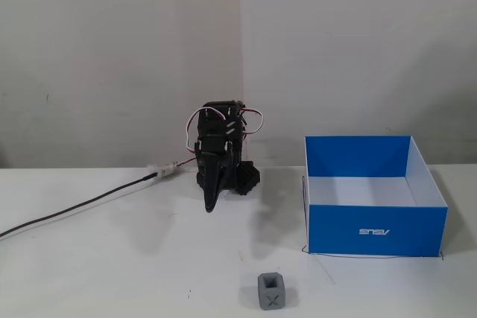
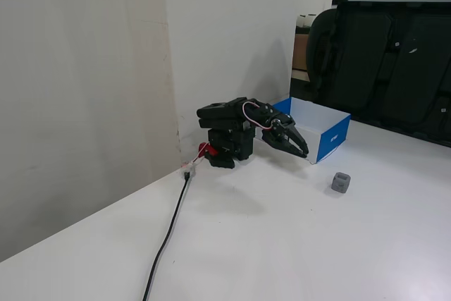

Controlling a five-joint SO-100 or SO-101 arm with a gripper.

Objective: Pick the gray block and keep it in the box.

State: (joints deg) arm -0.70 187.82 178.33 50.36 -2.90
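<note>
The gray block (image 1: 273,292) stands on the white table near the front edge in a fixed view, its X mark facing the camera; it also shows in the other fixed view (image 2: 341,182). The box (image 1: 373,231), blue outside with a white floor, stands open to the right of the arm, and shows behind the arm in the other fixed view (image 2: 332,137). My gripper (image 1: 212,206) is held out above the table, its tip pointing nearly level, jaws together and empty; it also shows in the other fixed view (image 2: 303,153). It is well away from the block.
A black cable (image 1: 82,205) runs left from the arm's base across the table. A white wall stands right behind the arm. Black chairs (image 2: 380,54) stand beyond the table's far side.
</note>
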